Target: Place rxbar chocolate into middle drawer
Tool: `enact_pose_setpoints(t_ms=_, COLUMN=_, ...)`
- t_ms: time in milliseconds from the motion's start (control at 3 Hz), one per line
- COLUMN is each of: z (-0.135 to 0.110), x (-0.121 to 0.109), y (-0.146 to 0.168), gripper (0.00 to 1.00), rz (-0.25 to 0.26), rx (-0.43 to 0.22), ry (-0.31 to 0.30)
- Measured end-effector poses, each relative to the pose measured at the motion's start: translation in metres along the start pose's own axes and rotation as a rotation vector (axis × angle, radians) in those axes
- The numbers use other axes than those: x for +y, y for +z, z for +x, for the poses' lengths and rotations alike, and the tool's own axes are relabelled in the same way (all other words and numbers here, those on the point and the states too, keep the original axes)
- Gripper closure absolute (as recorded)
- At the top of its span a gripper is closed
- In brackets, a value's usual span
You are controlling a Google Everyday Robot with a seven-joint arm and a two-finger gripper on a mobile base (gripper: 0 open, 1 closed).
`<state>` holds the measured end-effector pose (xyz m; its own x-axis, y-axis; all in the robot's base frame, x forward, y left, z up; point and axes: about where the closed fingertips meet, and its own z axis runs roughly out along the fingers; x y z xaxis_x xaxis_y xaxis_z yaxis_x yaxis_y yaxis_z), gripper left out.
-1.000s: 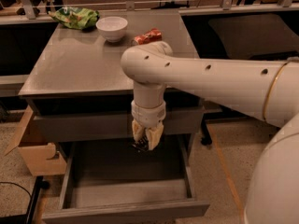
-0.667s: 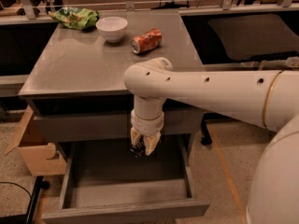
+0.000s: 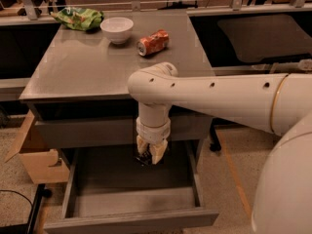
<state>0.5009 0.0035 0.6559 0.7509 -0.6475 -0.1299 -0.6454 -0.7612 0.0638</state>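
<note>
one arm in from the right, wrist pointing straight down, just in front of the table (image 3: 87, 67) edge. gripper (image 3: 151, 156) hangs over the open middle drawer (image 3: 131, 200), above the back part of its floor, not touching the floor as far as can be seen. fingers (image 3: 160, 151) closed in on a small dark item, which reads as the rxbar chocolate (image 3: 144, 158). it's pinched between them w/ its lower end poking out below-left of the tips. bar is up in the grip, not lying in the drawer.

drawer is pulled well out. grey floor, low side walls and front lip all visible.

on the table, far side: green bag (image 3: 78, 18) at back-left, white bowl (image 3: 117, 29) just beside it, orange can (image 3: 152, 42) lying on its side right of the bowl. all three well apart from the gripper. cardboard box (image 3: 35, 152) on the floor left of the cabinet.
</note>
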Motion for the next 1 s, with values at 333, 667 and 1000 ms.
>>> enact_pose_setpoints(t_ms=333, z=0.003, x=0.012, y=0.032, gripper=1.00, rz=-0.016, rx=0.014, ry=0.077)
enact_pose_setpoints(t_ms=667, z=0.000, x=0.020, y=0.061, gripper=1.00, rz=-0.002, rx=0.038, ry=0.125)
enact_pose_setpoints(t_ms=1000, z=-0.001, x=0.026, y=0.089, gripper=1.00, rz=0.038, rx=0.039, ry=0.141)
